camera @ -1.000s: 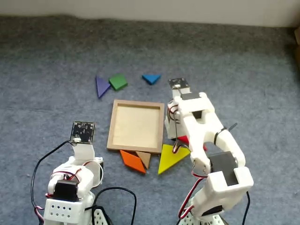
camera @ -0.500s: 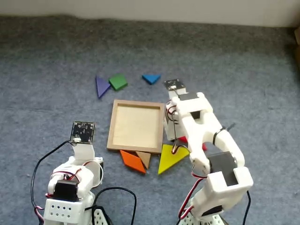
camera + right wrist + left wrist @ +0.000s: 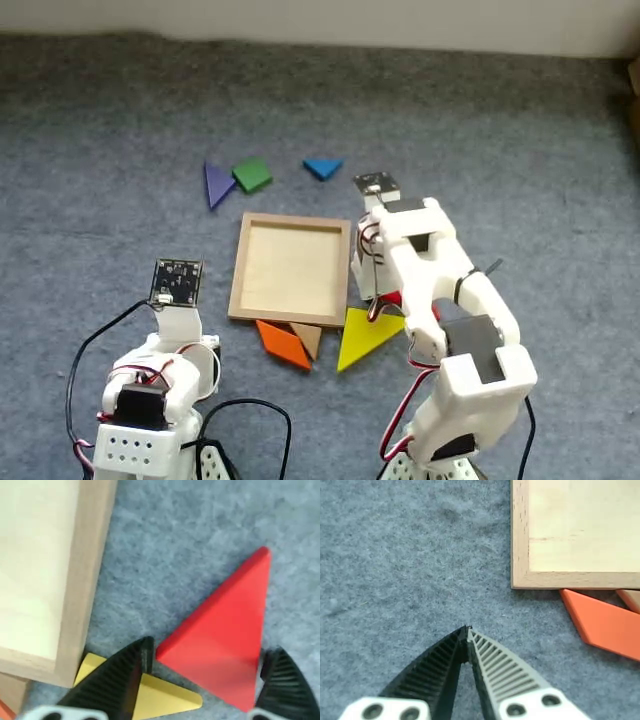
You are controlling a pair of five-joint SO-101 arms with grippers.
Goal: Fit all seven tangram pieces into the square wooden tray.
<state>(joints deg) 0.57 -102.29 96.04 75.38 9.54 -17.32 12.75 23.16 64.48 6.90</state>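
1. You have a grey carpet covering the whole work surface, and everything below rests on it.
2. Your right arm stretches forward along the tray's right side. The right gripper is low over the carpet with its jaws spread, one finger on each side of the red triangle. You cannot tell whether either finger touches it.
3. Your left arm is folded back near its base, below the tray's lower left corner. The left gripper has its jaws pressed together on nothing, the tips pointing at bare carpet near that corner.
4. The square wooden tray lies flat in the middle, between the two arms. All seven pieces lie outside it.
5. The yellow triangle lies just below the tray's lower right corner, beside the red one.
6. The orange parallelogram lies against the tray's near rim, with the tan triangle just beside it, between orange and yellow.
7. Beyond the far rim you have the purple triangle and green square close together, with the blue triangle apart to their right.
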